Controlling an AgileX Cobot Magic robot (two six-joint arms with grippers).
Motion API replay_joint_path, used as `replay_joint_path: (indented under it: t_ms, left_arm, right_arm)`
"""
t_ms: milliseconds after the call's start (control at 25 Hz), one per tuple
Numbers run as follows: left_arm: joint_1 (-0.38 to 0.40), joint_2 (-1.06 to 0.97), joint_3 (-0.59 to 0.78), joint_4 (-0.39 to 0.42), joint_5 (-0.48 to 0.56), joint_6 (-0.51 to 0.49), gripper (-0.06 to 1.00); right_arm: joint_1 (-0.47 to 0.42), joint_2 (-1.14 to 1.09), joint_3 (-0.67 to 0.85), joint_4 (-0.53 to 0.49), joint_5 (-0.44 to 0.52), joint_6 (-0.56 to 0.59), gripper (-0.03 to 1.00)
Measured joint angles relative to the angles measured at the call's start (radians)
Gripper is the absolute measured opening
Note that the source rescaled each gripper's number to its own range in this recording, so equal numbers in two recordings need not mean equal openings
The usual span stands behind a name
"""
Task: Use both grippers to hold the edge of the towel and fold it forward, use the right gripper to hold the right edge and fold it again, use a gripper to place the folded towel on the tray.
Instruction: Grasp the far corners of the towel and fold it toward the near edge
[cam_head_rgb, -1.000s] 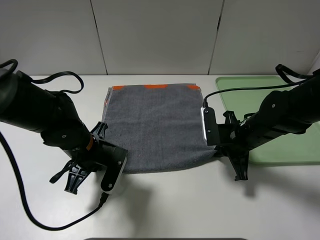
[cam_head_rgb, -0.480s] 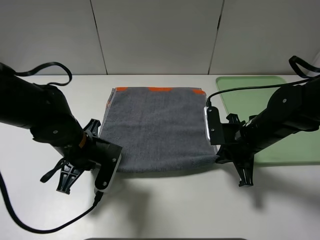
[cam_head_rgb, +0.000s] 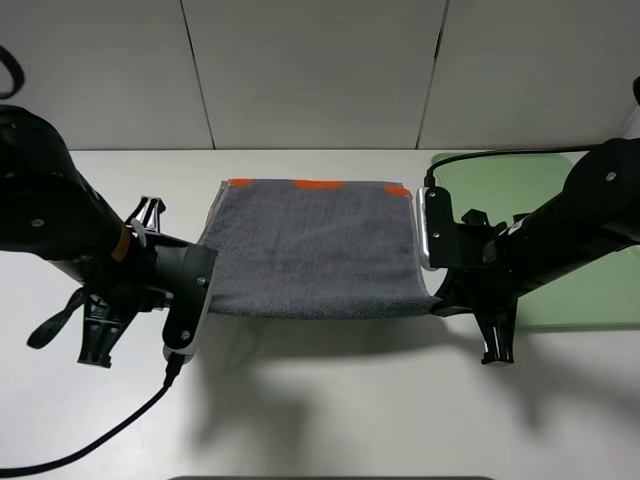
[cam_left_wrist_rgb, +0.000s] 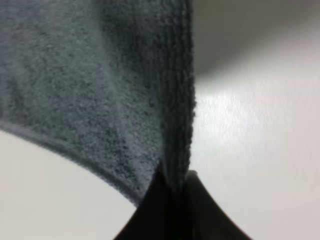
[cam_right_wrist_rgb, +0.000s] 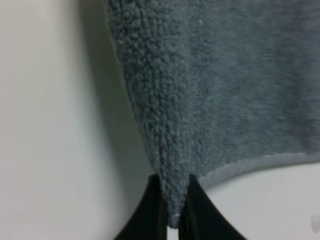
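Towel (cam_head_rgb: 315, 245) front edge lifted; left pincer (cam_left_wrist_rgb: 175, 181), right pincer (cam_right_wrist_rgb: 173, 189) pinch corners; tray (cam_head_rgb: 585, 290) alongside.

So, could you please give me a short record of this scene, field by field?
towel: dark grey, near edge held above the table, orange-banded far edge lying on it
left gripper: shut on the towel's near left corner
right gripper: shut on the towel's near right corner
tray: pale green, right of the towel

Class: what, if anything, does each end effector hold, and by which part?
Both hold the towel: the left end effector pinches its near left corner, the right end effector its near right corner.
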Motion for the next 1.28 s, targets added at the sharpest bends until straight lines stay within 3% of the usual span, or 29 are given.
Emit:
replay_joint_path:
  t_ms: [360, 560, 920, 1280]
  left_arm:
    - [-0.009, -0.106, 0.001, -0.047, 0.101, -0.006, 0.0]
    - [-0.1, -0.157, 0.001, -0.043, 0.15, -0.013, 0.0]
    - [-0.25, -0.164, 0.001, 0.05, 0.249, -0.215, 0.0]
    - [-0.336, -0.164, 0.001, 0.059, 0.287, -0.341, 0.0]
  right_arm:
    - [0.0, -0.133, 0.0, -0.011, 0.086, 0.063, 0.0]
    - [0.0, -0.194, 0.006, -0.041, 0.124, 0.095, 0.0]
    - [0.0, -0.319, 0.011, -0.128, 0.223, 0.215, 0.0]
    - [0.0, -0.446, 0.011, -0.168, 0.298, 0.278, 0.0]
